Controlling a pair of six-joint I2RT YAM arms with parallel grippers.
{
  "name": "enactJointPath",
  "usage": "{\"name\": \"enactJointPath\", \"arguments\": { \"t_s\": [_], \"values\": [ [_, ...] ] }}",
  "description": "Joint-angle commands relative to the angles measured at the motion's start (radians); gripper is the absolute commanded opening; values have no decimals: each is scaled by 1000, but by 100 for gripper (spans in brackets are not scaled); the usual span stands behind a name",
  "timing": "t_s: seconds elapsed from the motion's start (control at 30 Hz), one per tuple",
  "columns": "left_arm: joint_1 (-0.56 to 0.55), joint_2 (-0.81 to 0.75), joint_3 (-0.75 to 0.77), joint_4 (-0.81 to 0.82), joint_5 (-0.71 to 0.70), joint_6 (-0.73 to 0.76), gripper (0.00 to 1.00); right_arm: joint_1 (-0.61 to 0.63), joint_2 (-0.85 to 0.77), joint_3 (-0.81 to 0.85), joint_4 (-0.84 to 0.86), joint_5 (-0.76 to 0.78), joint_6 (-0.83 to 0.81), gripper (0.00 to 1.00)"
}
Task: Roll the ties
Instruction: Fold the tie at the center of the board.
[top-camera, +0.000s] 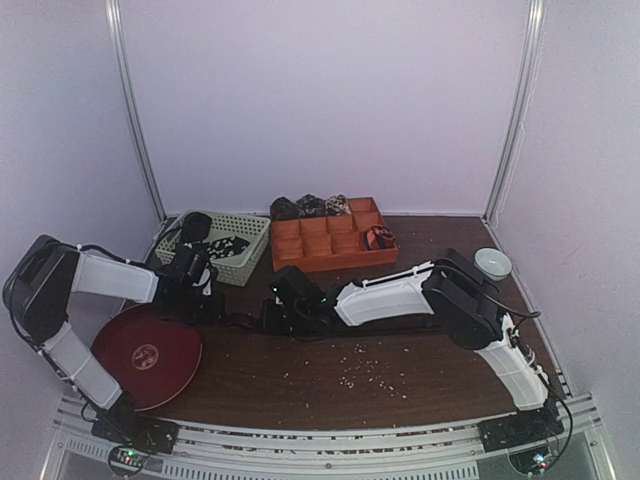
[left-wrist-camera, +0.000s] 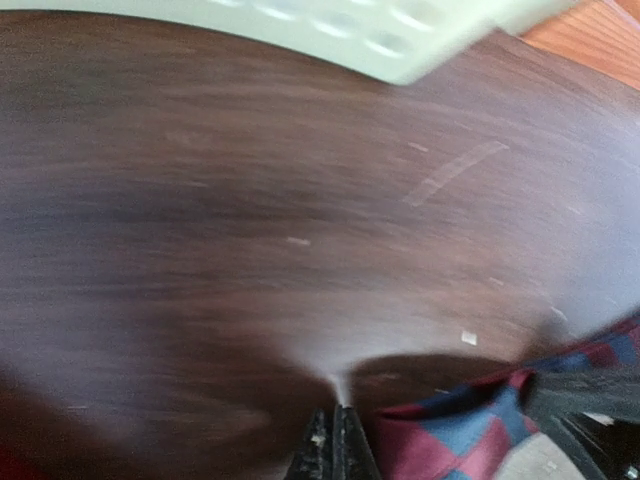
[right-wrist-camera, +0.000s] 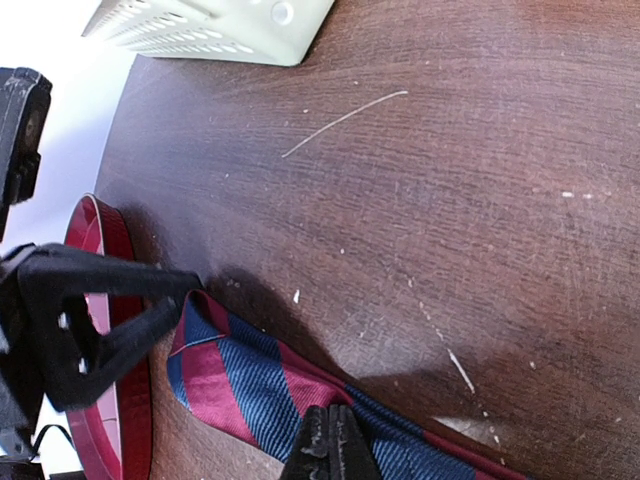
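Necktie (right-wrist-camera: 250, 385), striped red and blue, lies flat and unrolled on the dark wooden surface (top-camera: 420, 385), left of centre in the overhead view. In the right wrist view it runs from its pointed end at centre left down to the lower right.

The left hand (left-wrist-camera: 335, 445) has its fingers together, tips low over the wood. In its own view the tie's pointed end sits just right of them; whether any cloth is pinched cannot be told. The right hand (right-wrist-camera: 328, 448) is also closed, its tips down on the striped middle of the tie, though a grip on the cloth cannot be confirmed. The two hands are near each other along the strip.

Just left of the tie's end curves the rim of a red plate (top-camera: 145, 355). Above the tie in the overhead frame stands a pale green lattice basket (right-wrist-camera: 210, 25) holding dark speckled ties (top-camera: 225, 245). To its right is an orange compartmented tray (top-camera: 320, 262) with a red-and-black coil (top-camera: 378, 237) in a right-hand cell and more rolled ties (top-camera: 310, 207) along its upper edge. A small white bowl (top-camera: 492, 263) sits near the right edge.

The widest bare wood is below the tie, dotted with crumbs (top-camera: 362, 368) and ending at the metal rail at the bottom. Pale walls close the top and both sides.
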Motion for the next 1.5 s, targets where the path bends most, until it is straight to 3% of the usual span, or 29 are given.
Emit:
{"name": "enactJointPath", "arguments": {
  "t_s": [0.0, 0.1, 0.3, 1.1, 1.47],
  "values": [
    [4, -4, -52, 125, 247, -20, 0, 8, 16, -42, -121, 27, -11, 0],
    [3, -16, -74, 209, 372, -62, 0, 7, 11, -46, -113, 28, -11, 0],
    [3, -35, -91, 306, 469, -116, 0, 7, 3, -62, -79, 20, -5, 0],
    [-21, 21, -153, 558, 559, -216, 0, 6, -25, -144, 119, -24, 31, 0],
    [-21, 7, -105, 440, 504, -147, 0, -5, -128, -170, 80, 5, -11, 0]
  ]
}}
